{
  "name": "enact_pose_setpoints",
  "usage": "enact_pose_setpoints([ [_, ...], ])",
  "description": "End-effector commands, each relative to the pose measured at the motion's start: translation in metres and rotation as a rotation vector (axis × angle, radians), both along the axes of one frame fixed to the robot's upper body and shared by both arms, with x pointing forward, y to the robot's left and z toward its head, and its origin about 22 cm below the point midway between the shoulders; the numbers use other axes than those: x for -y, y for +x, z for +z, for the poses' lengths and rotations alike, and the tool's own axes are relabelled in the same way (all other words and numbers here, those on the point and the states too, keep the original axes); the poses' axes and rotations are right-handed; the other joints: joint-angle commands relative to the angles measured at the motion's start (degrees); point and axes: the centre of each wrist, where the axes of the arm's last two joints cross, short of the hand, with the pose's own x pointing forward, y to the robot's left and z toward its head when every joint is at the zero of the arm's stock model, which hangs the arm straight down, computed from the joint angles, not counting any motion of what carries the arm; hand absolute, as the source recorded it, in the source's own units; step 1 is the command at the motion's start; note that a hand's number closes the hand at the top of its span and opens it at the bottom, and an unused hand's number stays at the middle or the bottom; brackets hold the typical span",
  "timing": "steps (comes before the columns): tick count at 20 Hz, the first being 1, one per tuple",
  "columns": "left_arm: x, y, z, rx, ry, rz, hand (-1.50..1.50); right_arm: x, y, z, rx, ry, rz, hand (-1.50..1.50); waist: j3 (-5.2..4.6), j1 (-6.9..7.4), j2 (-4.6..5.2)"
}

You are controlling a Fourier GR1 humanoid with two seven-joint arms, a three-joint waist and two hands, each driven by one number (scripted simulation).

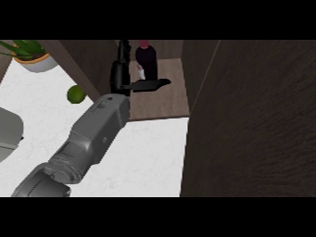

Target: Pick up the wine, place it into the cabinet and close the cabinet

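At far left I see a potted plant (32,59) and a green fruit (76,94) on the white table (150,152). My left hand (127,78) reaches into the open cabinet (161,99), fingers straight and thumb stuck out sideways, holding nothing; it is just beside the wine (146,60), which stands upright on the cabinet floor. I judge the placing done, so I would draw the arm straight back without brushing the bottle, then swing the door (263,125) at right closed. My right hand is out of view.

Left hand (123,74) open beside wine (146,60) inside cabinet (161,99).
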Motion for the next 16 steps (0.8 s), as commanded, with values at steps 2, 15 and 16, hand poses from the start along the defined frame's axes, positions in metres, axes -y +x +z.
enact_pose_setpoints([
  [2, -0.009, -0.009, -0.018, 0.001, -0.016, -0.002, -1.50, 0.003, -0.010, 0.011, 0.022, 0.018, 0.021, -1.50, -0.12, 0.39, -0.13],
  [15, -0.006, -0.007, -0.012, -0.011, -0.142, -0.035, -1.50, 0.003, -0.008, 0.004, -0.006, 0.040, 0.021, -1.50, -0.04, 1.25, -0.84],
  [16, -0.009, -0.012, -0.020, -0.028, -0.169, -0.049, -1.50, -0.005, -0.013, 0.015, -0.003, 0.030, 0.020, -1.50, -0.10, 1.35, -1.21],
])
